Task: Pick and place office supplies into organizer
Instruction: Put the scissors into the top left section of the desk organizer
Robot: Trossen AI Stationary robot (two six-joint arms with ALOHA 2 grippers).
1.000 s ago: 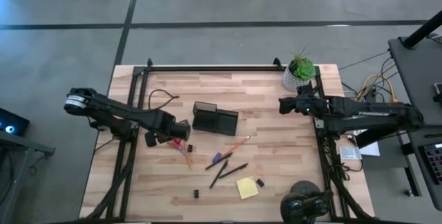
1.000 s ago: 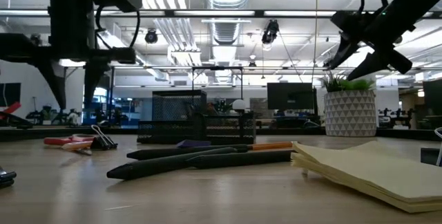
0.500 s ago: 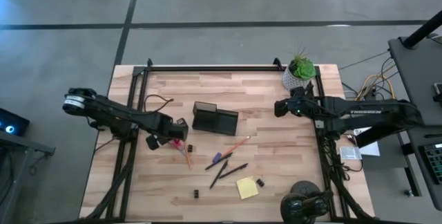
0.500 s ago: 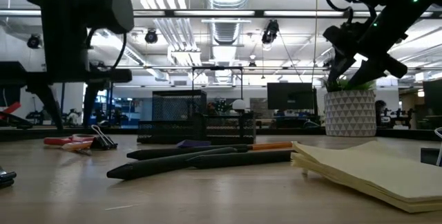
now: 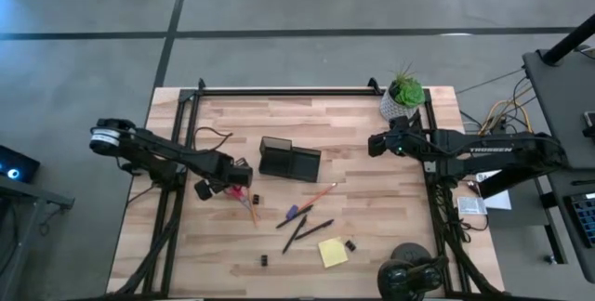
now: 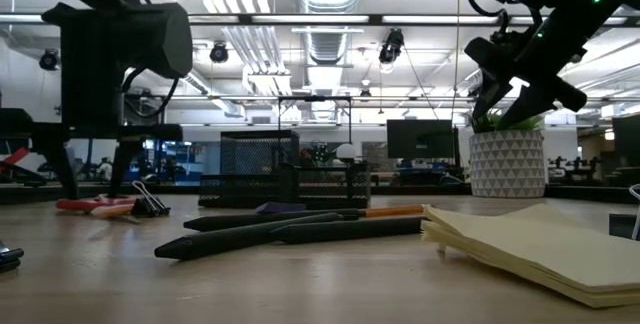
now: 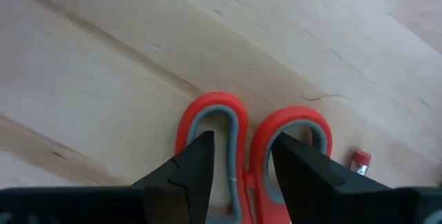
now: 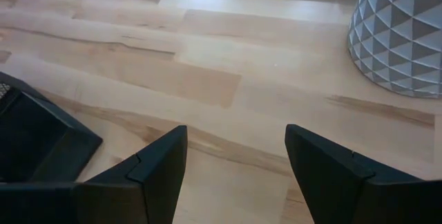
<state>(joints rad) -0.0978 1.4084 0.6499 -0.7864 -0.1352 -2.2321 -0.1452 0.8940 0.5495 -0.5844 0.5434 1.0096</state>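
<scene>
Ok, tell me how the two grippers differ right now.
The left gripper hangs low over the red scissors, one finger over each handle loop; the right gripper hovers high above bare table, beside the plant pot, and gapes wider. Both are open and empty.

Red-handled scissors (image 7: 245, 148) flat on wood, pens (image 5: 307, 227) and sticky pad (image 5: 333, 253) scattered, black organizer (image 5: 289, 160) upright

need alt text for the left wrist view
Red scissors lie on a pale wooden table, handle loops facing the camera. The left hand hangs open just above them, one dark finger over each loop.
</scene>
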